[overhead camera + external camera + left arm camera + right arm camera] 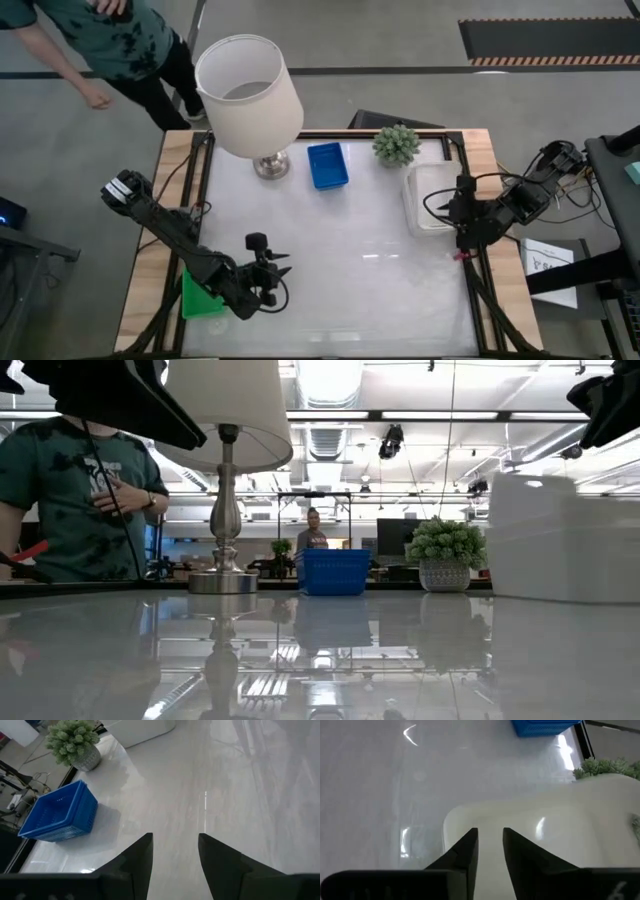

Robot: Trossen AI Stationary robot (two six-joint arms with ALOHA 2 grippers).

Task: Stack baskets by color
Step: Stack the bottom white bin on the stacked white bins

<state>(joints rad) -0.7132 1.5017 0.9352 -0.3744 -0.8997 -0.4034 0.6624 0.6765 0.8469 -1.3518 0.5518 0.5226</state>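
Left arm stretched in from the left side of the tabletop, elbow bent, left hand (268,272) raised near the front edge with both fingers (134,862) spread apart, nothing between them. Right arm folded in from the right side, wrist angled inward, right hand (490,851) parked over the right edge, fingers only slightly parted, nothing visibly gripped.
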